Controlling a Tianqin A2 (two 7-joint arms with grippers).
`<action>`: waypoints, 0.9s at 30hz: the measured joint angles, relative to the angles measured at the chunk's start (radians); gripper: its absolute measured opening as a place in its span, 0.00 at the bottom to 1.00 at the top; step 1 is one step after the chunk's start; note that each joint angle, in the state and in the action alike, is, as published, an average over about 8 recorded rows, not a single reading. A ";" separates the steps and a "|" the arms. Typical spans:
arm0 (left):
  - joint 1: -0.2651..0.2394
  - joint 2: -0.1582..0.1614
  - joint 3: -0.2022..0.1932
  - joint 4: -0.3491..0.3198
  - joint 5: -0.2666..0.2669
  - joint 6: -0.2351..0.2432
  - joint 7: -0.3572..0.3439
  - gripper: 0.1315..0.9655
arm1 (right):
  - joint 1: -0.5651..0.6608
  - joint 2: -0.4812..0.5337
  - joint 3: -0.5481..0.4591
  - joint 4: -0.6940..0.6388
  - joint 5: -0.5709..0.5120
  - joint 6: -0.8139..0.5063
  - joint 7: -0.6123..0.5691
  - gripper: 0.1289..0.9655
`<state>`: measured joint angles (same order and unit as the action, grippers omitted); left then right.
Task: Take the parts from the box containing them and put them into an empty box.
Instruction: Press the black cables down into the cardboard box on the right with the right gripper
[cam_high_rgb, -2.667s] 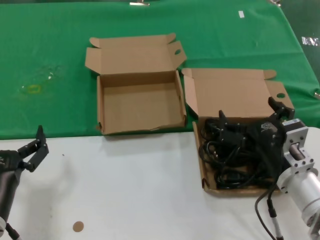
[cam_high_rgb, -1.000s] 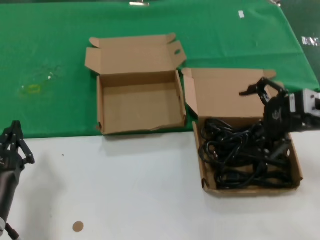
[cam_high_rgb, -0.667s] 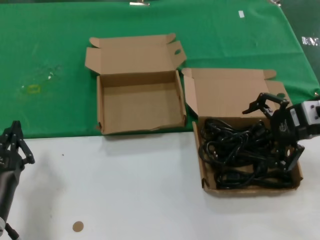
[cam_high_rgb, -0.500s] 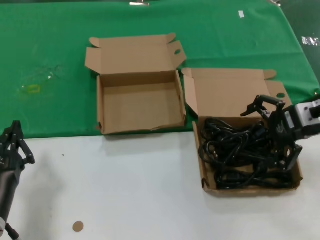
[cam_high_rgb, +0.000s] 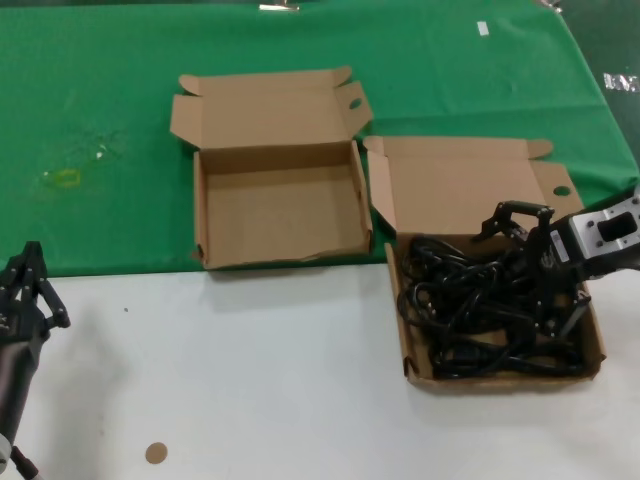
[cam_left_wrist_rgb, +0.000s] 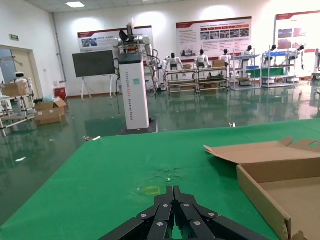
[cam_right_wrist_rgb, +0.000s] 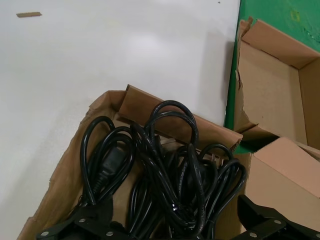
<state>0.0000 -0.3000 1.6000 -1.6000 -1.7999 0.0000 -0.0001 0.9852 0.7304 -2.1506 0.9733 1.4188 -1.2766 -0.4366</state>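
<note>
The parts (cam_high_rgb: 480, 305), a tangle of black power cords, fill the box containing them (cam_high_rgb: 410, 345) at the right. My right gripper (cam_high_rgb: 532, 268) hangs open just over the cords at that box's right side. In the right wrist view the cords (cam_right_wrist_rgb: 170, 175) lie between its wide-spread fingers (cam_right_wrist_rgb: 85, 222), and nothing is gripped. The empty box (cam_high_rgb: 210, 215) sits left of it on the green cloth, and also shows as the empty box (cam_right_wrist_rgb: 270, 95) and the empty box (cam_left_wrist_rgb: 262, 192) in the wrist views. My left gripper (cam_high_rgb: 28, 285) is parked shut at the lower left, seen as the left gripper (cam_left_wrist_rgb: 174, 190).
Green cloth (cam_high_rgb: 100, 100) covers the far half of the table, and the near half is white tabletop (cam_high_rgb: 250, 380). A small brown disc (cam_high_rgb: 155, 453) lies near the front edge. Both boxes' lid flaps stand open toward the far side.
My right gripper has turned and sunk from above the box's far right rim down onto the cords, still open. My left gripper drew back and shut early on, then stayed still.
</note>
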 joint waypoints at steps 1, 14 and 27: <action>0.000 0.000 0.000 0.000 0.000 0.000 0.000 0.02 | 0.001 -0.003 0.000 -0.004 -0.003 0.002 -0.003 0.95; 0.000 0.000 0.000 0.000 0.000 0.000 -0.001 0.02 | 0.019 -0.041 0.003 -0.050 -0.033 0.023 -0.021 0.71; 0.000 0.000 0.000 0.000 0.000 0.000 -0.001 0.02 | 0.025 -0.057 0.003 -0.067 -0.052 0.037 -0.026 0.43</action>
<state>0.0000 -0.3000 1.6001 -1.6000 -1.7995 0.0000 -0.0007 1.0105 0.6733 -2.1471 0.9067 1.3665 -1.2399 -0.4630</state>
